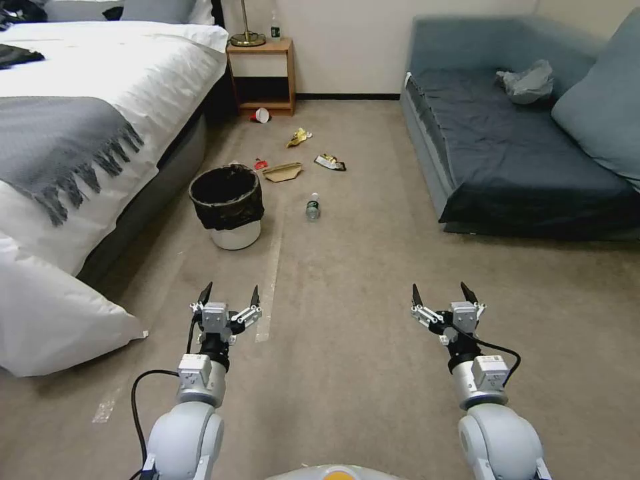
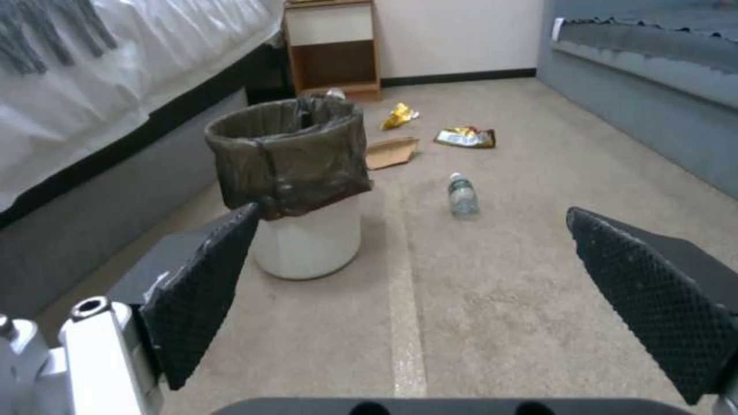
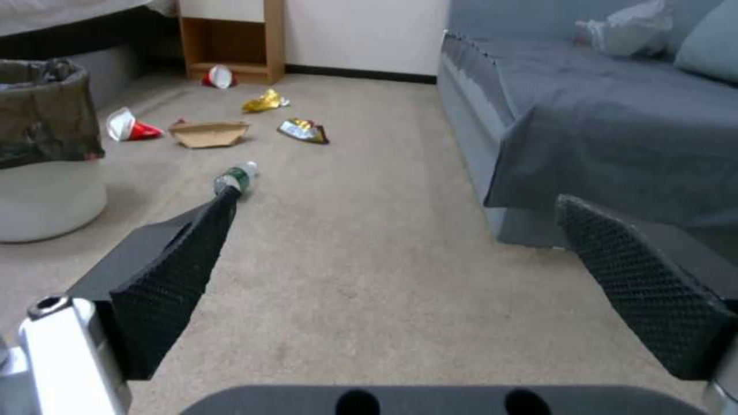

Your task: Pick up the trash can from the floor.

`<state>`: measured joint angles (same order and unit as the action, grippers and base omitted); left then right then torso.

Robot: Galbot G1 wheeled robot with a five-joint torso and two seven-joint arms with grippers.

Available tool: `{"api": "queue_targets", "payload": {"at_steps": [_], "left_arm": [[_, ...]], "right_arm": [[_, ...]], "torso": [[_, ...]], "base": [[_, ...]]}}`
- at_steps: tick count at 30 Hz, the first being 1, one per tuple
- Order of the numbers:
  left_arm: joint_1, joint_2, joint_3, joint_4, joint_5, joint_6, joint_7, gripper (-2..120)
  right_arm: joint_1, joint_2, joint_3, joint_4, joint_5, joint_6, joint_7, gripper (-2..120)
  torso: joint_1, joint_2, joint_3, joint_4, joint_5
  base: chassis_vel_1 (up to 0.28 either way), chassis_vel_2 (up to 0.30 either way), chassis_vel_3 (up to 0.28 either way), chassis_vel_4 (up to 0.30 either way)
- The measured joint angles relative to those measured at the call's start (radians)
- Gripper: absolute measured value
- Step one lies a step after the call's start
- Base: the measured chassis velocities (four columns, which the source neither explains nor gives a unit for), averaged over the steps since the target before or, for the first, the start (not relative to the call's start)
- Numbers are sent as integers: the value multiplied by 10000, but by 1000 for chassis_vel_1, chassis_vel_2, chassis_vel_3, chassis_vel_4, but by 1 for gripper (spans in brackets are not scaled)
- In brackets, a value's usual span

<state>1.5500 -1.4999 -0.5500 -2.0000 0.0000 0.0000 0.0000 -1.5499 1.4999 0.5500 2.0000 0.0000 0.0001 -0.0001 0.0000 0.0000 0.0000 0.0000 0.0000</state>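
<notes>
The trash can (image 1: 229, 207) is a small round white bin with a black liner folded over its upper half. It stands upright on the beige carpet floor (image 1: 353, 280) beside the bed. In the left wrist view the trash can (image 2: 296, 178) is ahead of my open left gripper (image 2: 415, 288), apart from it. My left gripper (image 1: 230, 293) hovers over the carpet short of the can, empty. My right gripper (image 1: 443, 293) is open and empty farther right, near the sofa. The right wrist view shows the trash can (image 3: 42, 150) off to one side of the right gripper (image 3: 392, 288).
A bed (image 1: 87, 113) with a grey throw flanks the left; a white pillow (image 1: 47, 313) lies on the floor. A blue sofa (image 1: 520, 147) stands at right. A bottle (image 1: 313, 206), brown paper (image 1: 282, 172), wrappers (image 1: 329, 161) and a red cup (image 1: 261, 115) litter the carpet before a nightstand (image 1: 261, 73).
</notes>
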Motion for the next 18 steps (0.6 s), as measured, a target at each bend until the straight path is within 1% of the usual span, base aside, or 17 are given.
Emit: {"api": "queue_targets", "payload": {"at_steps": [18], "left_arm": [[0,0,0,0,0,0,0,99]], "right_arm": [[0,0,0,0,0,0,0,100]], "torso": [[-1,0,0,0,0]], "base": [[0,0,0,0]]}}
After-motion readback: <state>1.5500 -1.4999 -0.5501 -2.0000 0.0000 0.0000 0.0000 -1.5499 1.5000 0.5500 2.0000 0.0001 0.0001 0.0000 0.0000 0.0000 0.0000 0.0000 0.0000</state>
